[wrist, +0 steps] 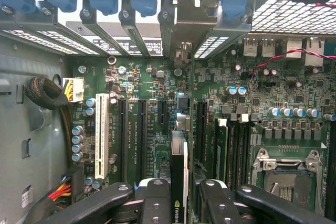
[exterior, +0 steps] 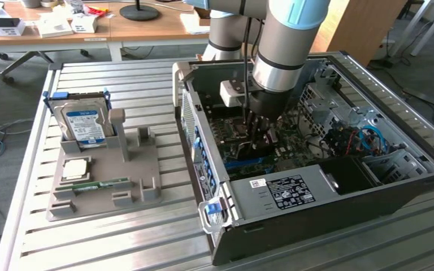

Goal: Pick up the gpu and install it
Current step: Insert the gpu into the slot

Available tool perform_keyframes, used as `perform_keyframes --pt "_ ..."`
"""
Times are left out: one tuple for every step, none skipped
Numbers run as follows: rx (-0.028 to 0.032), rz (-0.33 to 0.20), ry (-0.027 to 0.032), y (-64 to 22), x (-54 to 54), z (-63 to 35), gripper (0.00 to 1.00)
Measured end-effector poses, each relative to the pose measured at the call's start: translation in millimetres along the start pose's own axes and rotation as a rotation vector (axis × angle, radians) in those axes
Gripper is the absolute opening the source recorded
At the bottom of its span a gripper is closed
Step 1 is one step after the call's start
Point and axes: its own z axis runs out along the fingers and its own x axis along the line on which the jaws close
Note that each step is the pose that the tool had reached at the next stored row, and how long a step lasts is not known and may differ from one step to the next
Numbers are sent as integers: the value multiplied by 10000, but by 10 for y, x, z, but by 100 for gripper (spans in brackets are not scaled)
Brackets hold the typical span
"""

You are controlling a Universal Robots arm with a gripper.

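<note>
The pick-up looks done — the gripper [exterior: 259,134], deep inside the open computer case [exterior: 338,219], has its claw half-closed on the gpu [wrist: 177,158], held edge-on just over the motherboard [wrist: 142,82] slots — seating seemingly unfinished.

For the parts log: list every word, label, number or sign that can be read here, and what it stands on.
No text reads clearly.
gpu: small logo mark on its edge, lettering illegible.
motherboard: white print, too small to read.
power supply label: blurred.
hard drive label: blurred.
</note>
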Motion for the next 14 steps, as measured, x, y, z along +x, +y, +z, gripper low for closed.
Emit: perform_keyframes --pt "0 0 0 0 0 0 26" --pt "0 0 0 0 0 0 26" --pt "0 0 -7 0 0 0 26" --pt "1 1 -13 0 0 0 26" --pt "1 2 -20 1 0 0 26" --pt "1 1 -24 1 2 0 26" --pt "0 0 -27 0 6 0 26" --pt "1 0 -28 0 10 0 26" --pt "0 0 -27 0 14 0 26" --pt "1 1 -27 1 17 0 26" --pt "1 1 -28 1 17 0 26" --pt "0 0 -27 0 19 0 26" --pt "0 0 -27 0 22 0 26" --pt "0 1 -28 0 24 0 26"
